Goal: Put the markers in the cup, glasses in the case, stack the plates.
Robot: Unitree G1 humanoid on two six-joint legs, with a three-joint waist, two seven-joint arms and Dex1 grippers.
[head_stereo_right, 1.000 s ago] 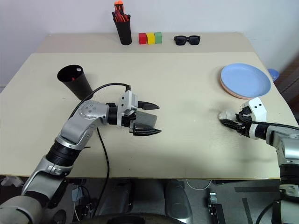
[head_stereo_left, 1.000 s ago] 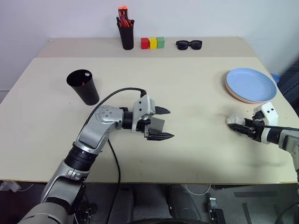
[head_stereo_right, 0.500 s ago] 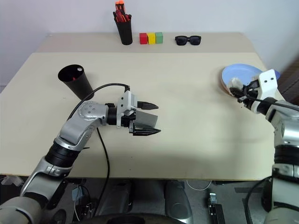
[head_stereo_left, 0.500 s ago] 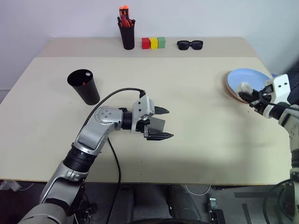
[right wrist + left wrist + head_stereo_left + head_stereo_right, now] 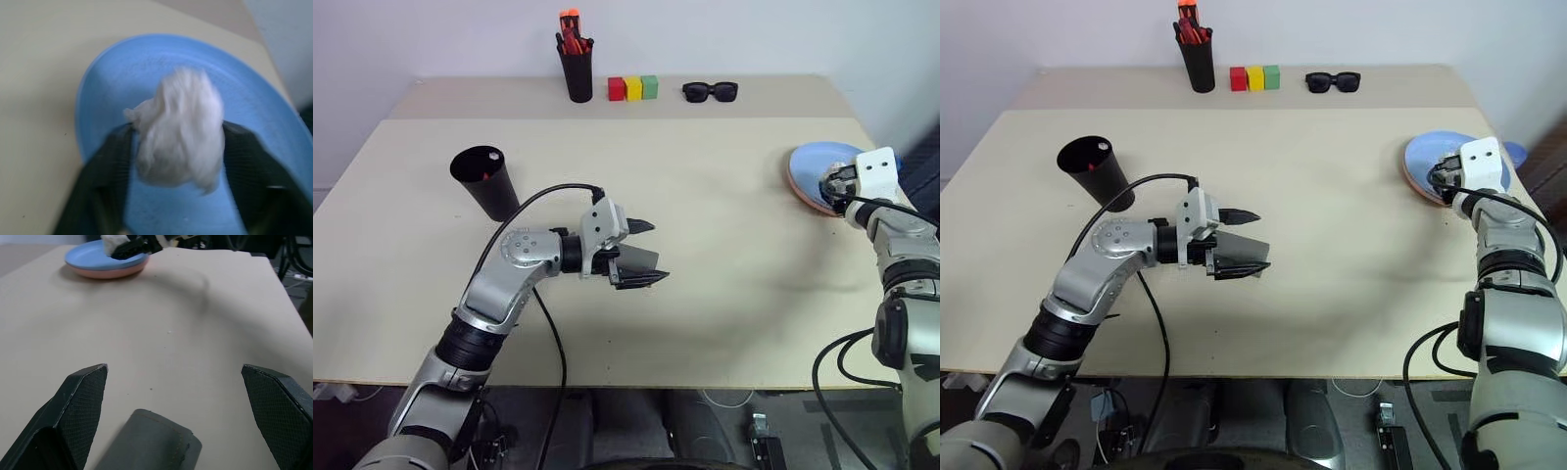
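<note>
**Grey case sits inside the left pincer's reach; right arm is off at the plates**

Furthest left on the beige table (image 5: 734,294) stands the wide, tapered black plastic cup (image 5: 489,186), with a bit of red showing inside it.

Just right of that is my left gripper (image 5: 657,252). It points across the table towards the right and its jaws are spread wide, holding nothing. The grey rectangular hinged glasses case (image 5: 151,443) lies on the table directly between and under the two fingers. Its long axis runs roughly along the way the gripper points, slightly skewed. I judge this arm by far the nearer one for any work on the case, and a closing move would take it across its narrow width.

Well apart, at the right edge, my right gripper (image 5: 829,183) hangs over the round light blue plastic plate (image 5: 107,98), which is stacked on the pink plastic plate (image 5: 105,273). A crumpled white wad (image 5: 178,127) sits at that gripper. I cannot tell whether it is gripped or loose.
</note>
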